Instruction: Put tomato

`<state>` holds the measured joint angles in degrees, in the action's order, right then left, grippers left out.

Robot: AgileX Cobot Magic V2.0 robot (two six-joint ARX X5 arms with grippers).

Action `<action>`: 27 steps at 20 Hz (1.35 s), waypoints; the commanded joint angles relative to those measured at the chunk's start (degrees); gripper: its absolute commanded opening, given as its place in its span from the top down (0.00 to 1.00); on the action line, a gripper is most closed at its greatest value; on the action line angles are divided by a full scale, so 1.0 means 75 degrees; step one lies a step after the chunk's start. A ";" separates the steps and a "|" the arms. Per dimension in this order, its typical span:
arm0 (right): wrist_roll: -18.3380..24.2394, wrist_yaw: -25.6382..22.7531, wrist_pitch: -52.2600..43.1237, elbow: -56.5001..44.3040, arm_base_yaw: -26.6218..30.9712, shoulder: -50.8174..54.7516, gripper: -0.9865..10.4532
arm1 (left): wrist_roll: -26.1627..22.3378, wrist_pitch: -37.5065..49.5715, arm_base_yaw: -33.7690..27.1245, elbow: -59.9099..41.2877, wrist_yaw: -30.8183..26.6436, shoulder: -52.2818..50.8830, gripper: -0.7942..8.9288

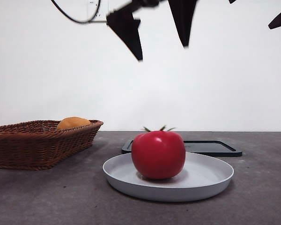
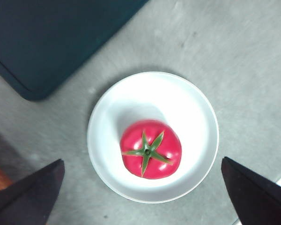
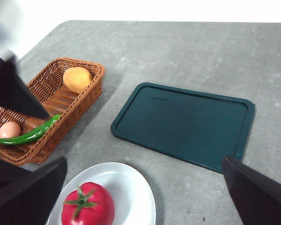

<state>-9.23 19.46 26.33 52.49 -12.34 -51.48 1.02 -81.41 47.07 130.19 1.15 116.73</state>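
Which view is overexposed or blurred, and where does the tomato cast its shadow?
Left wrist view: the plate is washed out to white, slightly soft, with the tomato shadowing the plate beside it. Front view: sharp, a glint on the tomato, shadow beneath it. Right wrist view: evenly lit.

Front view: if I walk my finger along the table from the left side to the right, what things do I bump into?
Wicker basket with the orange fruit in it → red tomato on the grey plate → dark tray behind.
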 commanded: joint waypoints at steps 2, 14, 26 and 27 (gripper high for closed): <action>0.0035 0.0006 -0.0079 0.0117 -0.0026 -0.0055 0.43 | -0.0251 -0.0323 -0.0079 0.0169 -0.0035 -0.0600 0.14; 0.0035 0.0006 -0.0070 0.0117 -0.0026 -0.0058 0.43 | -0.0571 0.2226 -0.1545 -0.5773 -0.0035 -0.4841 0.15; 0.0032 0.0006 -0.0064 0.0117 -0.0026 -0.0058 0.43 | -0.0650 0.6918 -0.1918 -1.0899 0.2098 -0.8568 0.15; 0.0032 0.0006 -0.0076 0.0117 -0.0026 -0.0058 0.43 | -0.0647 0.6918 -0.1918 -1.0902 0.2247 -0.8568 0.15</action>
<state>-9.23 19.44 26.33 52.49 -12.34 -51.48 -3.46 -30.37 32.38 48.01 17.50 52.18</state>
